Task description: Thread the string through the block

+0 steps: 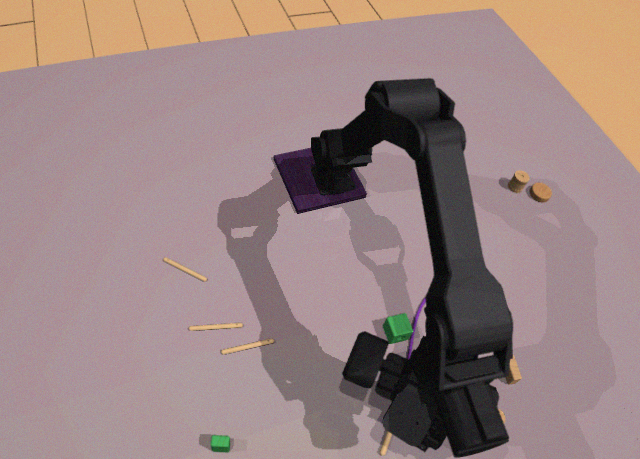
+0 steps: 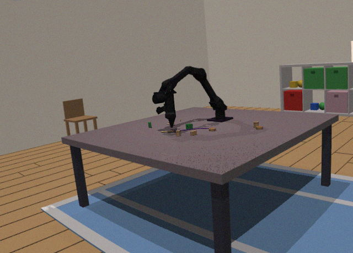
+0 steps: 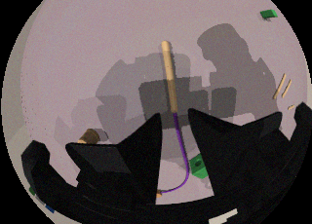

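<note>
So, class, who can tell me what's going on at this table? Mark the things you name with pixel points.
A black robot arm holds its open jaws (image 2: 171,126) low over the thin stick (image 1: 386,442) (image 3: 169,78) on the end of the purple string (image 1: 416,322) (image 3: 181,148), apparently about to pick it up. Nothing is gripped. The string runs beside the green block with the hole (image 1: 398,328) (image 2: 188,126) (image 3: 198,166), so the threading is yet to be done.
</note>
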